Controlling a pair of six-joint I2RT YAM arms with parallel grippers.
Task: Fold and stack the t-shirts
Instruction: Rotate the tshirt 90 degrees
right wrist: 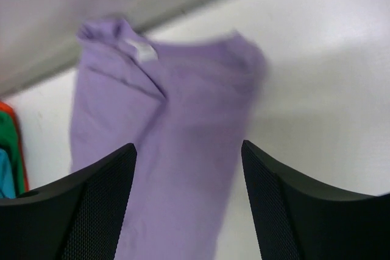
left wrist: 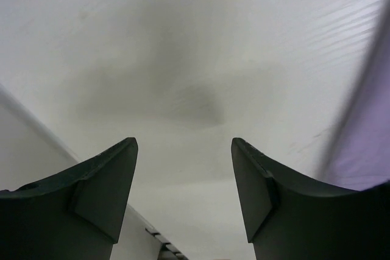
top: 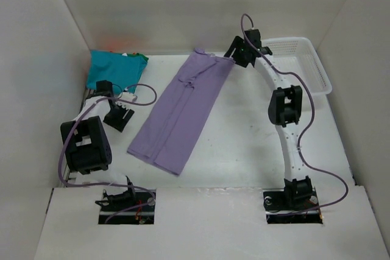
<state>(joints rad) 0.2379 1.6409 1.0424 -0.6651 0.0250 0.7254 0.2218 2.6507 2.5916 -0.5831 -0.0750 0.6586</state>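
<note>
1. Cloth position first: the lavender purple soft cloth t-shirt (top: pixel 183 111) lies flat on the white table (top: pixel 250 144), folded into a long narrow strip, collar end far, hem end near.
2. Your right gripper (top: pixel 242 55) hangs at the shirt's far right corner, jaws spread wide and empty. The collar and its label show just ahead of the fingers in the wrist view.
3. Your left gripper (top: pixel 119 115) sits left of the shirt over bare table, jaws apart and holding nothing.
4. The step in hand looks like the crosswise fold. Lower the right gripper onto that collar corner and pinch every layer, not only the top one.
5. Bring the left gripper across to the opposite collar corner, so both corners rise together.
6. Carry the collar low and straight toward the hem, keeping the long edges aligned.
7. Leave the folded teal cloth shirt (top: pixel 113 71) and dark green cloth shirt (top: pixel 139 60), beyond the lavender shirt's far left, alone for now.
</note>
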